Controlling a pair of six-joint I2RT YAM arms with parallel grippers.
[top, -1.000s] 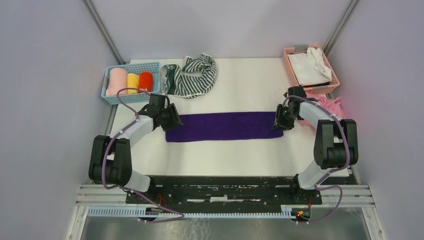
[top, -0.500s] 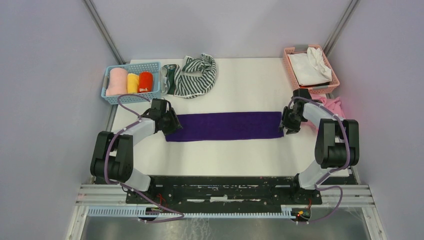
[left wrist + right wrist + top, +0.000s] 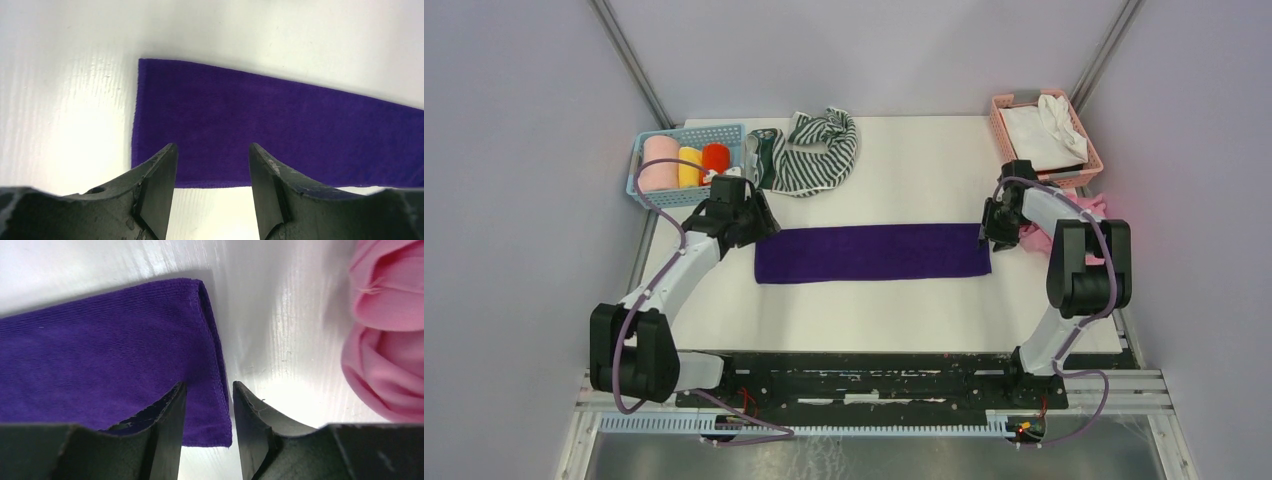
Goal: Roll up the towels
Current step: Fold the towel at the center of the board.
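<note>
White tabletop (image 3: 894, 310) is stretching out between plain grey walls, and the small deep-purple cloth (image 3: 872, 253) is lying flat across its middle as a long strip, running left to right.

At the strip's left end the left gripper (image 3: 212, 150) is hovering. Its jaws are standing apart with nothing between them, and in the wrist view purple fabric is showing through the gap. The cloth's left edge and near edge are both lying in plain sight.

Over at the other end the right gripper (image 3: 207, 387) is poised with its jaws parted too. The stitched hem of that end is running straight up the gap between the fingers. Whether the tips are touching the fabric, I cannot tell. The cloth is not lifting anywhere; it is sitting flat on the table.

Up at the far edge the green-and-white striped towel (image 3: 814, 150) is sitting in a loose heap. It is lying just beside a blue basket (image 3: 692, 131) that is holding three rolls, pink, yellow and red.

Far right, a pink basket (image 3: 999, 125) is holding a white cloth (image 3: 1039, 130). A bunched pink cloth (image 3: 385, 340) is lying near the purple strip's right end, with bare table showing between them.
</note>
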